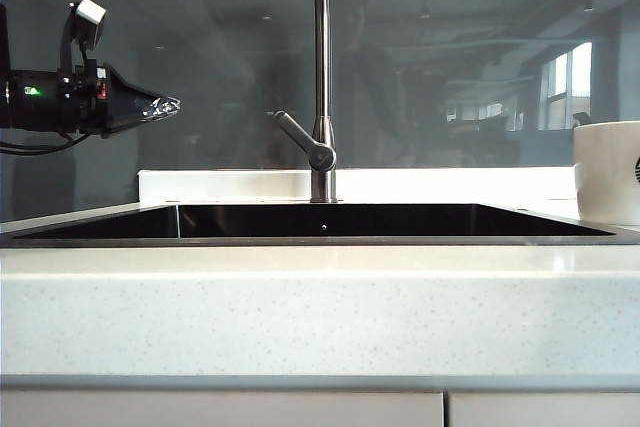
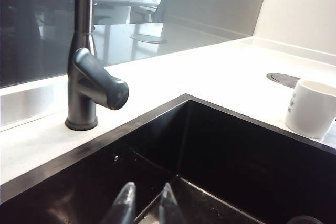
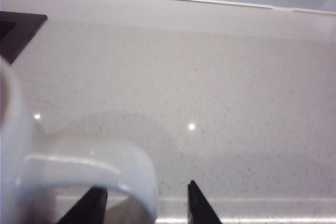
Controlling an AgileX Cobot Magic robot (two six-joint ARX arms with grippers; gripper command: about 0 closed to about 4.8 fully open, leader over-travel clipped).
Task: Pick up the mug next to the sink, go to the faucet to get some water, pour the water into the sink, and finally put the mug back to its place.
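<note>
The pale speckled counter (image 1: 320, 312) fills the near edge of the exterior view, and behind it lies the dark sink (image 1: 330, 220) with the faucet (image 1: 320, 77) standing at its far rim, lever turned to the left. The left gripper (image 1: 165, 105) hangs above the left end of the sink, its clear fingertips only a little apart and holding nothing. The right gripper (image 3: 148, 203) is partly open at the mug (image 1: 607, 172), which stands on the counter right of the sink, one finger under the loop handle (image 3: 94, 169).
</note>
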